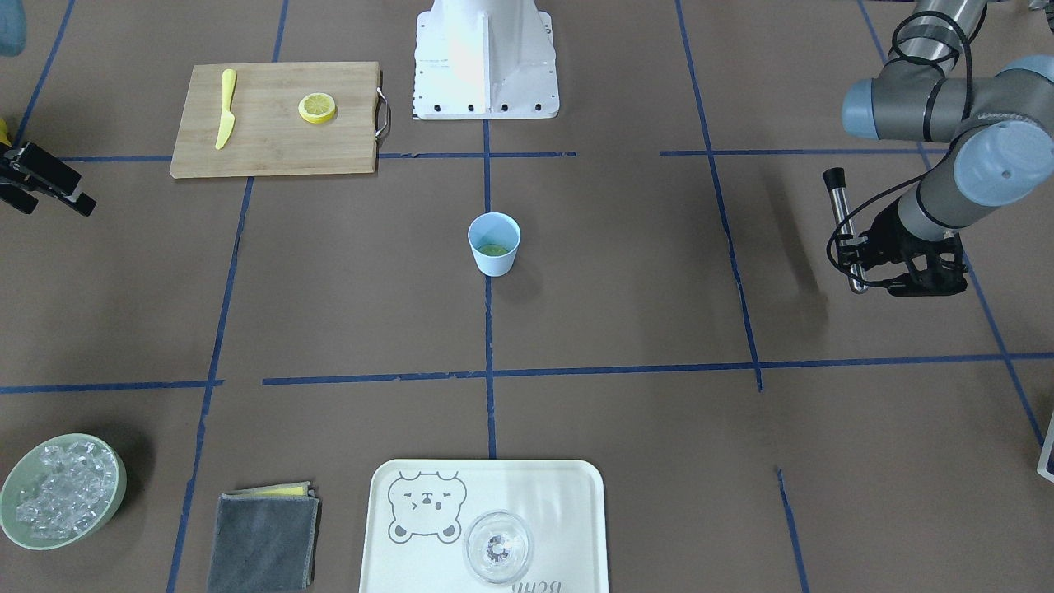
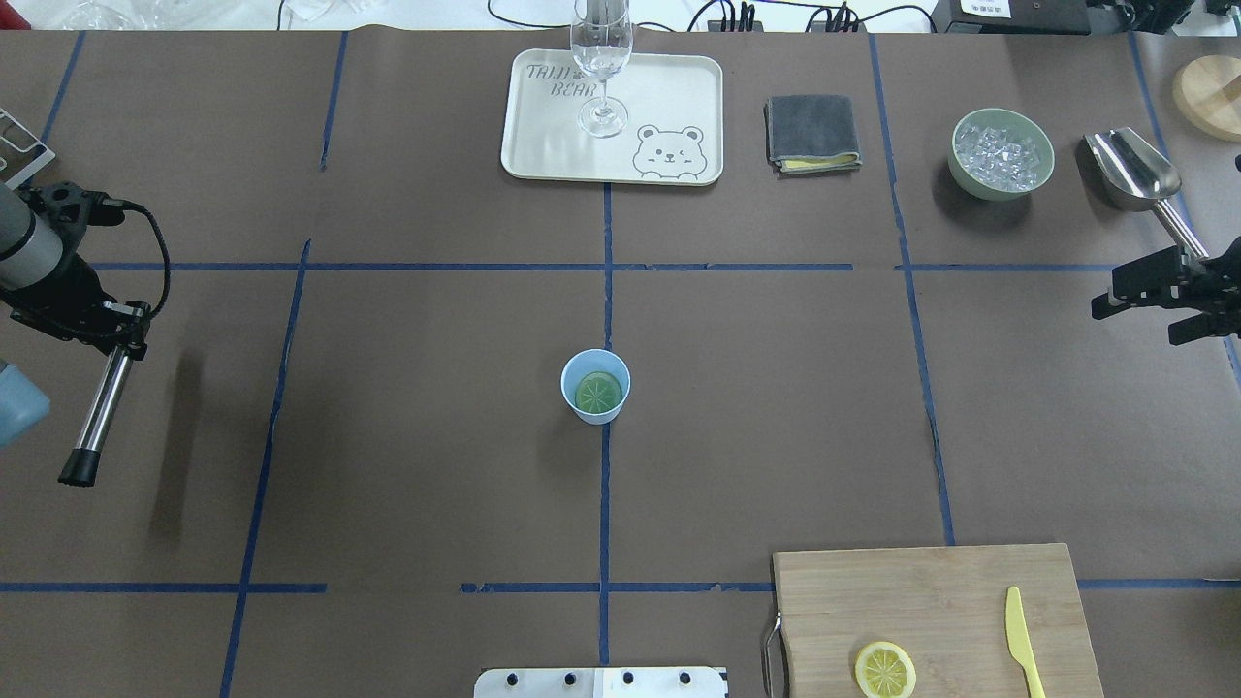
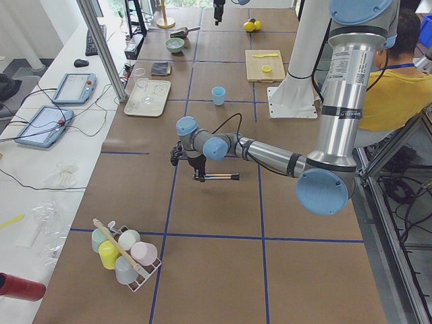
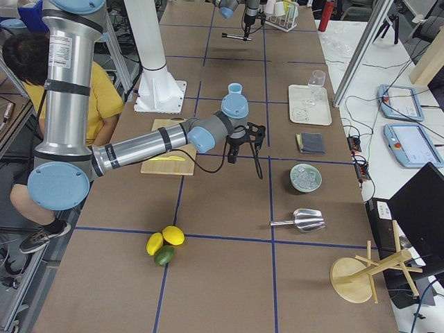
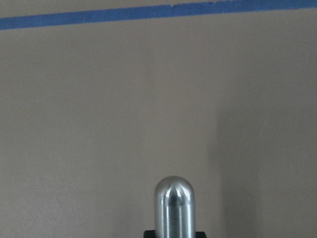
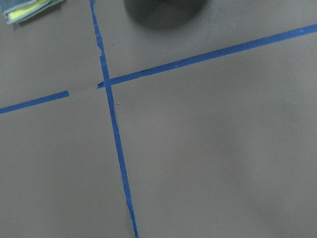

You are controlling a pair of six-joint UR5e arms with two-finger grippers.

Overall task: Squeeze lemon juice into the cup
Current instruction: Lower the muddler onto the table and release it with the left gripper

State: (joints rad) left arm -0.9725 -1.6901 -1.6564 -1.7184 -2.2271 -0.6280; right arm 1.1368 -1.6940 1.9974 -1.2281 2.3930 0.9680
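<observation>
**Slice sits in the cup; pressing not confirmed**

Brown paper crossed with blue tape lines covers the table [image 1: 626,272]. On the front-facing camera I see the small light-blue plastic cup [image 1: 494,259] at frame centre. A thin round lemon slice [image 1: 494,249] lies flat in its bottom and looks greenish in there. A second yellow slice [image 1: 317,108] sits on the bamboo cutting board [image 1: 272,144] at upper left, near the yellow plastic knife [image 1: 226,109]. At the right edge my left gripper [image 1: 873,276] is clamped on a polished steel rod with a black tip [image 1: 841,222], well apart from the cup. At the left edge my right gripper [image 1: 49,193] hangs empty, jaws spread.

Overhead, the slice's segmented face shows inside the cup.

My left wrist camera gives only the rod's rounded end over bare paper. The right wrist camera gives paper and tape.

I judge the loading done. I cannot tell whether the slice has been pressed. If it has not, what is left is to bring the rod down into the cup.
</observation>
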